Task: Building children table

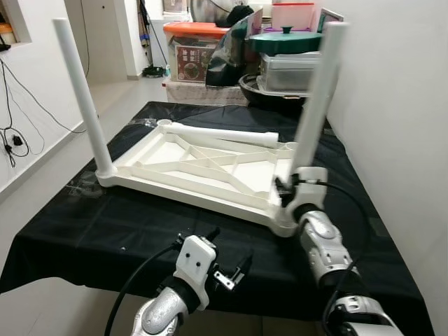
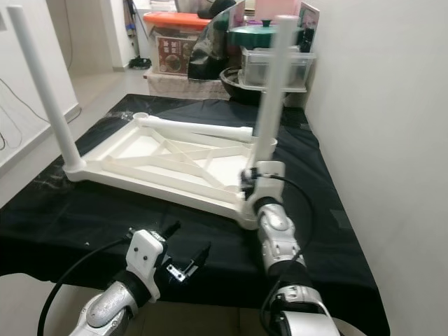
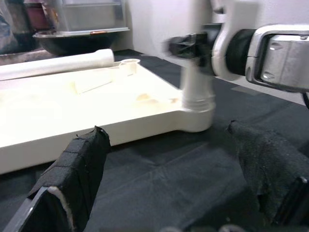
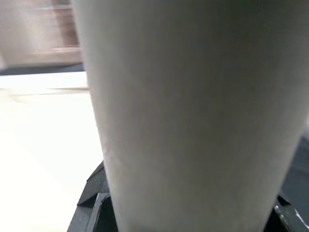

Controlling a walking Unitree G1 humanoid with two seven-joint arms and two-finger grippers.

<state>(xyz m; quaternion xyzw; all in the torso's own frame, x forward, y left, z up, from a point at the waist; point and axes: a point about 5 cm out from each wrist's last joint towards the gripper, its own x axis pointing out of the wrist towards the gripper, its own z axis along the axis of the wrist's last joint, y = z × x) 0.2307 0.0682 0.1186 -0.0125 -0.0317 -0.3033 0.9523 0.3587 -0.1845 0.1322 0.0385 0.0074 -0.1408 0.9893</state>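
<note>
- The tabletop (image 1: 203, 168) is seen upside down on the black cloth (image 1: 84, 231), ribbed underside up.
- Two legs are standing in near corner sockets: the left leg (image 1: 82, 98) and the right leg (image 1: 316, 98). A third leg (image 1: 224, 134) is lying loose along the far edge, one end near an open far socket (image 1: 164, 123).
- The right gripper (image 1: 288, 187) is closed around the right leg just above its socket; in the right wrist view the leg (image 4: 193, 111) is pressed close between the fingers.
- The left gripper (image 1: 227, 269) is held open and empty above the cloth, near the front edge of the tabletop; its two pads (image 3: 82, 164) are spread wide in the left wrist view, facing the right leg's base.
- Whether the right leg is fully seated cannot be told; it appears slightly tilted.
- Risk, judged: if the leg is pushed or twisted off-axis, it may jam in the socket or lever the tabletop up off the cloth.
- Risk, judged: the tabletop is not being braced, so force from the right arm may slide it on the cloth toward the table edge.
- Risk, judged: any jolt could roll the loose leg off the tabletop.
- Risk, judged: the wall (image 1: 406, 105) is near the right arm, so elbow room is limited.
</note>
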